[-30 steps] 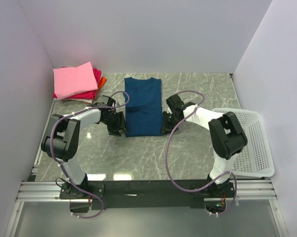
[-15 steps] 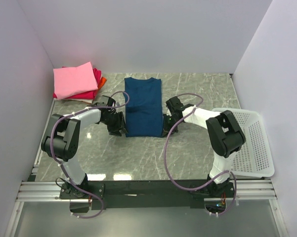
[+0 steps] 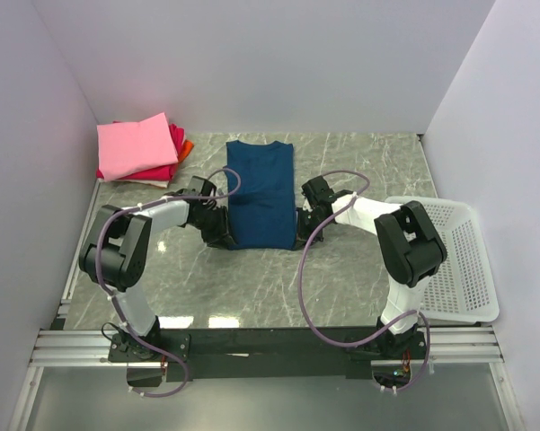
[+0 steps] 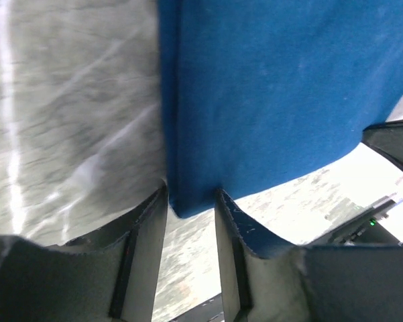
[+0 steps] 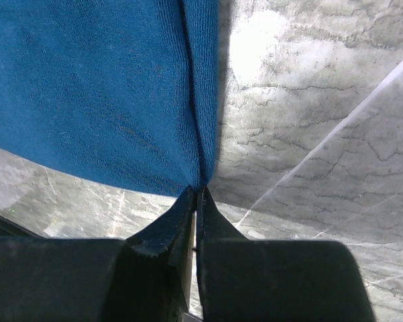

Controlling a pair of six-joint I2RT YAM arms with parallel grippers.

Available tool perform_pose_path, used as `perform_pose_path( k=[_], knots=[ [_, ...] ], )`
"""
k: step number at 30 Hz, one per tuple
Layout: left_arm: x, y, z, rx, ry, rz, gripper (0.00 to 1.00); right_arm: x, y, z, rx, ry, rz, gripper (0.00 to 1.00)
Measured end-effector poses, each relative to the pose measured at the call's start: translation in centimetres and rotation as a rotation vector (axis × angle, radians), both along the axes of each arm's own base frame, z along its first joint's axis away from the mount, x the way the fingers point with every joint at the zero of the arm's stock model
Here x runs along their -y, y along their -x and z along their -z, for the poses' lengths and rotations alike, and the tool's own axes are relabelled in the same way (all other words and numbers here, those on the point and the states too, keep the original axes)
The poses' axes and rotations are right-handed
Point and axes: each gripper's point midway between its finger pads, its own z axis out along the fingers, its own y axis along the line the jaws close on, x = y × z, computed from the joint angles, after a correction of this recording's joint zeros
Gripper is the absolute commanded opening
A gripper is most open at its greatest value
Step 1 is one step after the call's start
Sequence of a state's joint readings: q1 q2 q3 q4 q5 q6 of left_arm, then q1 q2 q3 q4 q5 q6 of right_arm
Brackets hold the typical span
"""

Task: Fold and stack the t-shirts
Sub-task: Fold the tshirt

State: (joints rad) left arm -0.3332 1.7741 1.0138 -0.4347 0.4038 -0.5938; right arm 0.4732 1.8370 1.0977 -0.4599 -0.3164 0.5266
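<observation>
One dark blue t-shirt (image 3: 261, 193) lies flat in the middle of the table (image 3: 341, 269), folded into a long shape, with its neck at the far end. There are two grippers, one at each near corner of this shirt. The left gripper (image 4: 191, 201) has its two fingers (image 4: 146, 228) a little apart, and the near left corner of the blue cloth sits between them. The right gripper (image 5: 196, 194) has its fingers pressed tight together, pinching the folded edge of the blue shirt at the near right corner. Far off in the back left corner there is one pile of at least four folded shirts: a pink shirt (image 3: 137, 146) on top, a red shirt (image 3: 162, 171) under it, a pale one under the red, and an orange shirt (image 3: 187, 145) peeking out at the side. That makes at least five shirts in all. One white basket (image 3: 449, 260) with small holes sits at the right edge of the table. The table top is grey stone with pale lines. Three plain white walls (image 3: 252, 63) stand around it.
</observation>
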Motion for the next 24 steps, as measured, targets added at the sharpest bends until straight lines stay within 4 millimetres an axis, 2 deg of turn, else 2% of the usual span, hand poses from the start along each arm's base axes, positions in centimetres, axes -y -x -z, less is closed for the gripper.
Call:
perform_pose_path(
  k=[4, 5, 7, 11, 20, 24],
  knots=[
    [0.6, 0.2, 0.2, -0.016, 0.011, 0.0, 0.3, 0.0, 0.0, 0.0, 0.003, -0.001, 0.0, 0.04],
    [0.7, 0.3, 0.3, -0.021, 0.011, -0.001, 0.24, 0.0, 0.0, 0.0, 0.004, -0.001, 0.0, 0.03],
    [0.8, 0.5, 0.5, -0.029, 0.011, -0.004, 0.18, 0.0, 0.0, 0.0, 0.005, -0.001, 0.0, 0.02],
    [1.0, 0.7, 0.7, -0.037, 0.024, -0.007, 0.0, 0.0, 0.0, -0.1, 0.006, -0.001, -0.002, 0.0],
    [0.8, 0.9, 0.4, 0.001, 0.004, -0.013, 0.0, 0.6, 0.7, -0.3, 0.015, 0.011, 0.002, 0.0],
    [0.0, 1.5, -0.2, 0.031, -0.045, -0.014, 0.0, 1.3, 1.8, -1.5, 0.033, 0.006, 0.008, 0.0]
  ],
)
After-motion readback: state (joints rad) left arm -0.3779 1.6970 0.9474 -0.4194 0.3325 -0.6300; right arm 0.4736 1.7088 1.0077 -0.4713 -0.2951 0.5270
